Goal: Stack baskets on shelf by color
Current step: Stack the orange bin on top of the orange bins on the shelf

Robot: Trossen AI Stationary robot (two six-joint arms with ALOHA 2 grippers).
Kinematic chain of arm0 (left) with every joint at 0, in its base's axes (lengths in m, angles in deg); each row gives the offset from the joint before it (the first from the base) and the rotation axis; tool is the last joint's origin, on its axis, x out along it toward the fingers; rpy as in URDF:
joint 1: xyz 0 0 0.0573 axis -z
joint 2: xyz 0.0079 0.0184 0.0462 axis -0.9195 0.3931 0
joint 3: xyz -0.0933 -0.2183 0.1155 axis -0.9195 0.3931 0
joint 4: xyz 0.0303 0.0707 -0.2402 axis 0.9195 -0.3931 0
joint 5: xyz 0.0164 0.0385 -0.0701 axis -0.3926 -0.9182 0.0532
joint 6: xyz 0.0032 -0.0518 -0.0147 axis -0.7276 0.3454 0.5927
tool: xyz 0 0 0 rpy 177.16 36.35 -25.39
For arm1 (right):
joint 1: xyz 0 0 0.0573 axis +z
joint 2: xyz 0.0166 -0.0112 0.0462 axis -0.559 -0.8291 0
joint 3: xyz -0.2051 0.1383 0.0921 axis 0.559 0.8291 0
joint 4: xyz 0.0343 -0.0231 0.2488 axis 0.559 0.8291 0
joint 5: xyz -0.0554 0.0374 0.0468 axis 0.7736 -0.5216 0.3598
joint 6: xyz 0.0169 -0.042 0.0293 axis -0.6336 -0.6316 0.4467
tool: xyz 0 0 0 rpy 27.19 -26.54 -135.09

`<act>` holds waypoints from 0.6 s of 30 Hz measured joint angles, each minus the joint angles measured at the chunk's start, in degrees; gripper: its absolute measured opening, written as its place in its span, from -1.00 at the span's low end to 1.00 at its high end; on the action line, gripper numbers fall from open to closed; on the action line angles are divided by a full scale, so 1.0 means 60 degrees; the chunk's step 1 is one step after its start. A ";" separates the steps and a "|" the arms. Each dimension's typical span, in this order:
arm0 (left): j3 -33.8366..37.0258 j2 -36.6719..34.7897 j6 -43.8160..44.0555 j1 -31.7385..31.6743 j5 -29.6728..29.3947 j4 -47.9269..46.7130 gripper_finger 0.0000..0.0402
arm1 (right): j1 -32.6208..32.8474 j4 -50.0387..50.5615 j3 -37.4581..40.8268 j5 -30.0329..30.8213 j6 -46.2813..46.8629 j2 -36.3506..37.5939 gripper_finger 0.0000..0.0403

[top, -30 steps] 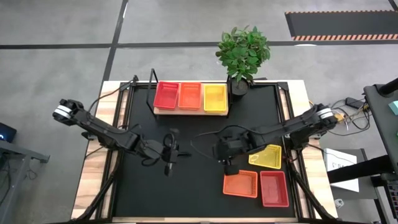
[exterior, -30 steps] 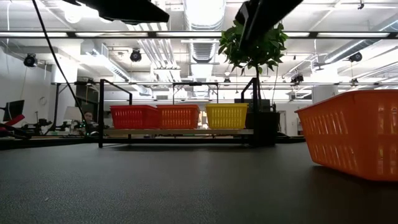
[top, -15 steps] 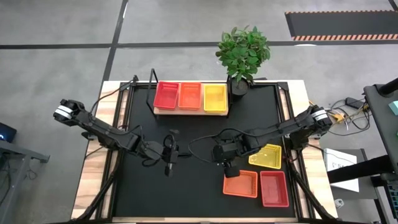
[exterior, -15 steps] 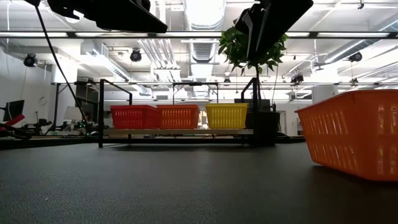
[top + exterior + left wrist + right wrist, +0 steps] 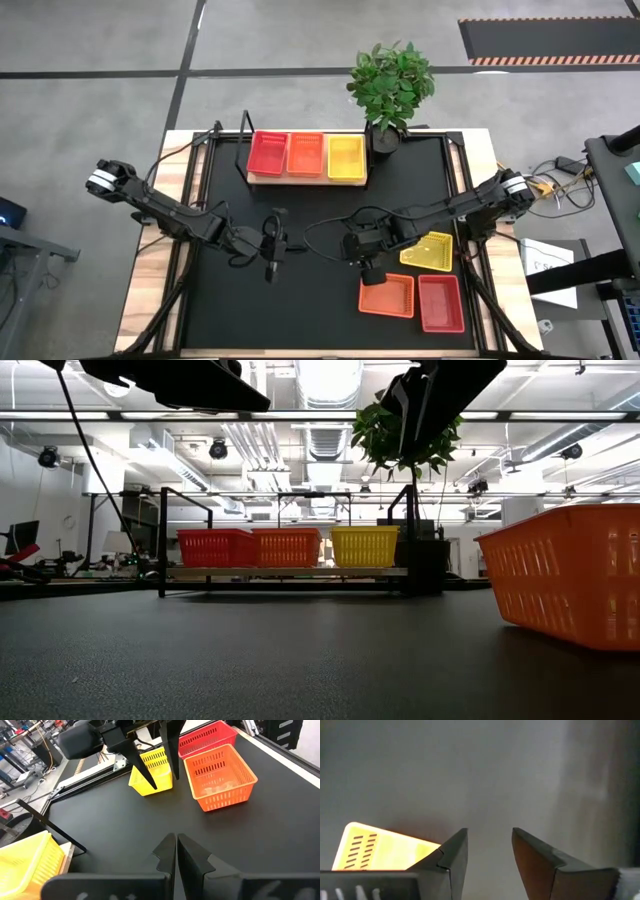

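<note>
1. The shelf [image 5: 305,178] sits at the table's far edge, its long axis running left to right, with its black frame upright [image 5: 243,140] at the left end.
2. Three baskets stand side by side along it: a red basket [image 5: 267,153] nearest the frame, an orange basket [image 5: 305,154] in the middle, and a yellow basket [image 5: 346,157] at the right end. Each has its long axis across the shelf, from far edge to near edge.
3. Three more lie on the black tabletop [image 5: 310,300] at the near right. A loose orange basket [image 5: 387,296] lies with its long axis left to right, touching or just beside a loose red basket [image 5: 440,303] whose long axis runs far to near.
4. A loose yellow basket [image 5: 428,251] sits just beyond those two, skewed at a slant to the table edges.
5. The right gripper [image 5: 368,270] hangs above the table just beyond the loose orange basket's left corner, fingers spread apart and holding nothing.
6. The left gripper [image 5: 271,268] waits over the table's middle left, fingers pressed together and empty.
7. A potted plant [image 5: 391,90] stands just right of the shelf.
</note>
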 joint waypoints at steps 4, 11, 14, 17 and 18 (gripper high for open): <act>0.0004 0.0000 0.0004 0.0000 0.0000 0.0008 -0.99 | 0.0082 0.0127 0.0004 -0.0010 -0.0003 0.0000 -0.23; 0.0004 -0.0004 0.0006 0.0000 0.0000 0.0029 -0.99 | 0.0533 0.0122 0.0004 -0.0030 0.0261 0.0000 -0.21; 0.0004 -0.0004 0.0000 -0.0014 0.0000 0.0068 -0.99 | 0.0851 0.0105 0.0004 -0.0038 0.0996 0.0000 -0.21; -0.0002 -0.0007 -0.0006 -0.0029 0.0000 0.0080 -0.99 | 0.1217 0.0108 0.0007 -0.0203 0.1825 0.0000 -0.21; -0.0016 -0.0007 -0.0024 -0.0031 0.0000 0.0084 -0.99 | 0.1367 0.0102 0.0007 -0.0368 0.2044 0.0000 -0.21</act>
